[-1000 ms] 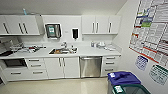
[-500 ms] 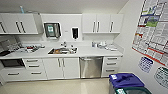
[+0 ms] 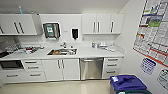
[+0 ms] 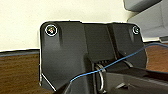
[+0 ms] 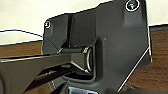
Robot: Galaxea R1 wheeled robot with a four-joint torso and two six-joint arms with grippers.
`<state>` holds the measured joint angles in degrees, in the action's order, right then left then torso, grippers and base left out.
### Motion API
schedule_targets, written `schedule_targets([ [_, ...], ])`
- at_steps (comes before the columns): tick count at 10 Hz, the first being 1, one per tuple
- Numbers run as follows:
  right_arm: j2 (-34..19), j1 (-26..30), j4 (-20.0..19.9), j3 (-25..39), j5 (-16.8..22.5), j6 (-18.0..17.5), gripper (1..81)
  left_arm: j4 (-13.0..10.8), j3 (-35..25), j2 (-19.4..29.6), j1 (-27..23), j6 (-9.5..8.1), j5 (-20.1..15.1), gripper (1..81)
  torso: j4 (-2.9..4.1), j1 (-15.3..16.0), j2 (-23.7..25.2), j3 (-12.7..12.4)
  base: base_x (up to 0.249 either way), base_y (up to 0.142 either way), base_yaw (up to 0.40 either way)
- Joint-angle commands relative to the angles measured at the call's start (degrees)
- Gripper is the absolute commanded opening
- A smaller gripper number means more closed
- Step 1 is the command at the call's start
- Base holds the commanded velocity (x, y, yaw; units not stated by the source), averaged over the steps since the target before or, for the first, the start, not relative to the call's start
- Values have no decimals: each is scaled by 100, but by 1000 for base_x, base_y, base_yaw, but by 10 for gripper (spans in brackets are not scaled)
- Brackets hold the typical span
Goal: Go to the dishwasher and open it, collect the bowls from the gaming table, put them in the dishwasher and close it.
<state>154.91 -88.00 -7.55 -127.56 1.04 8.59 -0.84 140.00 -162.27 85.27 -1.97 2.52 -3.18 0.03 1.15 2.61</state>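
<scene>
My tool's state I cannot tell. Ahead stands the closed brushed-steel dishwasher under the white tabletop; pale floor below.

Nothing's actually readable here. The big poster on the right wall has print and coloured blocks, but it's all too blurred to read, same with the blue round-cornered sign under it.

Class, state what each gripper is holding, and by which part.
It cannot be told: the fingers cannot be made out. The dishwasher stands closed across the room.
</scene>
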Motion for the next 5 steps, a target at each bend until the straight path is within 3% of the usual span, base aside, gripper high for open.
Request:
schedule_targets([
  [1, -124, 270, 8, 48, 309, 11, 811, 14, -34, 71, -296, -13, -288, 811, 0, 0, 0, 0, 121, 0, 0],
  [5, -124, 270, 16, 48, 309, 11, 811, 23, -34, 80, -296, -13, -288, 811, 0, 0, 0, 0, 128, 0, 0],
])
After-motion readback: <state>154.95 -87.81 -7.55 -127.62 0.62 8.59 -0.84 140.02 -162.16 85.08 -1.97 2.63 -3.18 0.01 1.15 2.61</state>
